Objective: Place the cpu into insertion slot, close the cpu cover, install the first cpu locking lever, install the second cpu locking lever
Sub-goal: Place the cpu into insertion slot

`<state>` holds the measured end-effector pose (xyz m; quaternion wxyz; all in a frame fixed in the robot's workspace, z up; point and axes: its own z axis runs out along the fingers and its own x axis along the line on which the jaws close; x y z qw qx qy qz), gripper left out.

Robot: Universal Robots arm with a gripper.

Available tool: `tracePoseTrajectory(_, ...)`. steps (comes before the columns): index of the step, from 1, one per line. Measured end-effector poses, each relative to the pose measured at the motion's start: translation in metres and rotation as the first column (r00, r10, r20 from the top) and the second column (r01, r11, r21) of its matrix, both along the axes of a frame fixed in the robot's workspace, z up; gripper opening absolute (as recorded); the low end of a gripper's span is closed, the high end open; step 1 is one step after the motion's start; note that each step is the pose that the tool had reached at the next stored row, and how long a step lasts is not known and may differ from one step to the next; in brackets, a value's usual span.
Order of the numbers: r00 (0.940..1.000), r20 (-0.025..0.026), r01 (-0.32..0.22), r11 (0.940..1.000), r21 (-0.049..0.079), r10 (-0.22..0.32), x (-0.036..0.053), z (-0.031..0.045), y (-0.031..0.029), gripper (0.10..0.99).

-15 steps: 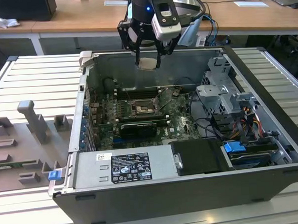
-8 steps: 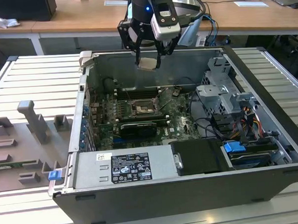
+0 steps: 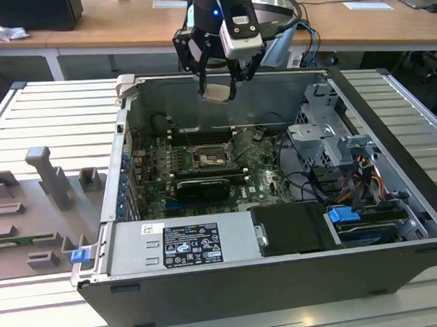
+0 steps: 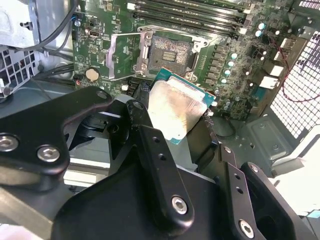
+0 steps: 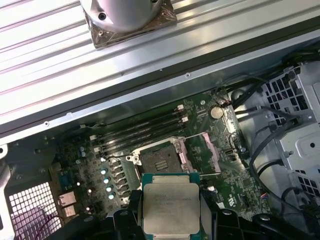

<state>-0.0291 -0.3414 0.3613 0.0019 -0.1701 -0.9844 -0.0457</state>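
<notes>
The cpu (image 5: 170, 207) is hanging above the slot (image 5: 161, 161), clear of it, and the claw (image 3: 217, 89) is clamping it by its opposite edges. The cover (image 4: 119, 54) is lying flipped open just beside the slot, leaving the slot's dark centre bare inside the open case (image 3: 283, 281) on the counter (image 3: 47, 117).
</notes>
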Motion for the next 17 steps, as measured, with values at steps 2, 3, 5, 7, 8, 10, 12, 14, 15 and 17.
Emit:
tracePoseTrajectory(2, 1.0000, 0.0000, 0.008, 1.0000, 0.000, -0.008, 0.0000, 0.0000, 0.0000, 0.541)
tracePoseTrajectory(3, 0.9999, 0.0000, 0.015, 0.9999, 0.000, -0.015, 0.0000, 0.0000, 0.0000, 0.541)
tracePoseTrajectory(5, 0.9997, 0.0000, 0.024, 0.9997, 0.000, -0.024, 0.0000, 0.0000, 0.0000, 0.541)
tracePoseTrajectory(7, 0.9992, 0.0000, 0.040, 0.9992, -0.001, -0.040, 0.0000, -0.0002, 0.0000, 0.541)
tracePoseTrajectory(8, 0.9989, 0.0000, 0.048, 0.9989, 0.000, -0.048, 0.0000, -0.0003, 0.0000, 0.541)
tracePoseTrajectory(10, 0.9979, 0.0000, 0.065, 0.9979, -0.001, -0.065, 0.0000, -0.0004, 0.0000, 0.541)
tracePoseTrajectory(12, 0.9953, 0.0000, 0.097, 0.9953, 0.000, -0.097, -0.0001, -0.0007, 0.0000, 0.541)
tracePoseTrajectory(14, 0.9939, 0.0000, 0.110, 0.9939, 0.000, -0.110, -0.0004, -0.0009, 0.0000, 0.541)
tracePoseTrajectory(15, 0.9922, 0.0000, 0.125, 0.9922, 0.000, -0.125, -0.0004, -0.0010, 0.0000, 0.541)
tracePoseTrajectory(17, 0.9888, 0.0000, 0.149, 0.9888, 0.000, -0.149, -0.0005, -0.0011, 0.0000, 0.541)
